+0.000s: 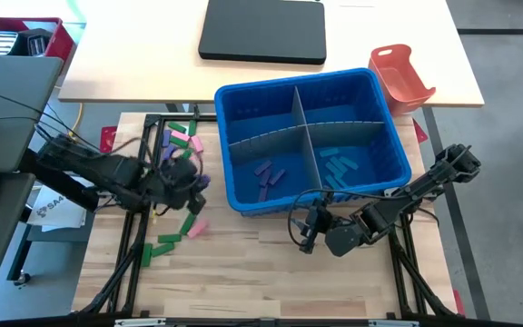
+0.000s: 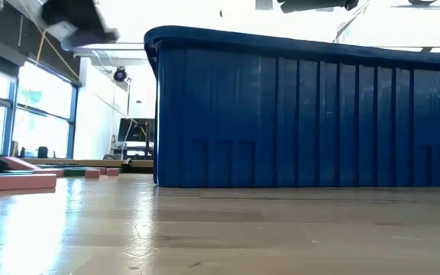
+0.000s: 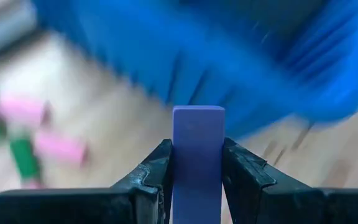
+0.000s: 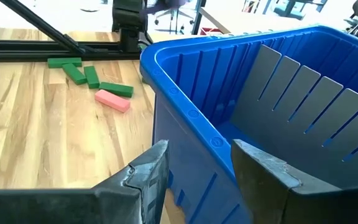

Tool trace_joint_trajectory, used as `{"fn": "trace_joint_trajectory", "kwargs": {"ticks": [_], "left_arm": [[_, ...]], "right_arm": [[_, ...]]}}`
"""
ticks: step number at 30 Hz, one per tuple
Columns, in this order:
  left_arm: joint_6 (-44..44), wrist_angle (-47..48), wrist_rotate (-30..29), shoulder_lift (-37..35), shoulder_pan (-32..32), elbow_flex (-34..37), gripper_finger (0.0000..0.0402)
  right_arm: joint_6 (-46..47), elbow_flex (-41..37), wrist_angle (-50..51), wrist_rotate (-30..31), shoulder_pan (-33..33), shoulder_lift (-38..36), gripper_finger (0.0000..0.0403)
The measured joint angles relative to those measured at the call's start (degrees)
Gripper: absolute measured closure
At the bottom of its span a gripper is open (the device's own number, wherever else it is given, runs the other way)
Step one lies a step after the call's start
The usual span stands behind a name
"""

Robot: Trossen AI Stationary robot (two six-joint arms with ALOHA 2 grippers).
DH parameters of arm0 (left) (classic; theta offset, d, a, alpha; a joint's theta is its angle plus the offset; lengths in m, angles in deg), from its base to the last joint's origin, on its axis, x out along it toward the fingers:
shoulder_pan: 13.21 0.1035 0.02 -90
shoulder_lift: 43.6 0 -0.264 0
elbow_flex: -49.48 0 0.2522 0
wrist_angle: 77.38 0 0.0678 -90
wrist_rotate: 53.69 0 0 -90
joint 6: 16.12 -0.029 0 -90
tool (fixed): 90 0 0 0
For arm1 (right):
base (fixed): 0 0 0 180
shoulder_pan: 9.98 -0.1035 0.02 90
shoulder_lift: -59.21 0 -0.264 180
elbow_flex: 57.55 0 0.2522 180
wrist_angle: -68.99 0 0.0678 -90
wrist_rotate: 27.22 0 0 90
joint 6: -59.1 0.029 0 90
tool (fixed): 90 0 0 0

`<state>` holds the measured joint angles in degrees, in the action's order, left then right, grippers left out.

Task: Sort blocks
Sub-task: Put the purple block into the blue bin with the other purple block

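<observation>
From my remote station, the left gripper (image 3: pixel 197 163) has its jaws closed on a flat purple rectangular block (image 3: pixel 197 146), pinched by its two narrow sides with only a short end standing free past the tips. In the high view this gripper (image 1: pixel 187 180) hangs over the wooden tabletop (image 1: pixel 243 272) just beside the left wall of the blue plastic divided bin (image 1: pixel 226 145). I judge the main risk to be the bin rim: if I carry the block across too low, its free end can catch that wall and twist or slip out of the jaws. A second risk is a wrong compartment; purple blocks (image 1: pixel 268 173) already lie in the near-left cell and blue blocks (image 1: pixel 339 166) in the near-right cell, split by the grey slotted divider sheet (image 1: pixel 303 136), so releasing too far along would mix colours. The loose green and pink blocks (image 1: pixel 182 137) lie on the tabletop near the left arm and could be scattered by a low return. The right gripper (image 4: pixel 196 163) waits at the bin's near wall, jaws open and empty; it could be struck if I swing wide.
</observation>
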<state>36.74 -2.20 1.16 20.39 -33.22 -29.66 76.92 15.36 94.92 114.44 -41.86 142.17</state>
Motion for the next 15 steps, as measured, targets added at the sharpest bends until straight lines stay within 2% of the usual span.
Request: {"fn": "trace_joint_trajectory", "kwargs": {"ticks": [4,6,9,12,15], "left_arm": [[-16.3,-5.6,-0.1,5.5,4.0,-10.9,0.0308],[-25.2,-9.8,3.8,8.6,6.9,-15.2,0.0308],[-36.3,-16.5,12.8,13.7,11.6,-19.4,0.0308],[-42.2,-21.9,20.3,19.2,16.6,-22.3,0.0308],[-44.0,-22.9,24.0,25.7,21.3,-25.9,0.0308]], "right_arm": [[-0.3,0.0,0.1,0.5,-1.5,-1.0,0.0234],[-0.3,0.0,0.1,0.7,-2.3,-2.2,0.0234],[-1.0,0.0,0.5,0.8,-3.6,-4.3,0.0234],[-1.8,0.0,0.5,0.9,-5.2,-6.7,0.0234],[-2.3,0.0,1.0,0.8,-6.9,-8.5,0.0234]]}}
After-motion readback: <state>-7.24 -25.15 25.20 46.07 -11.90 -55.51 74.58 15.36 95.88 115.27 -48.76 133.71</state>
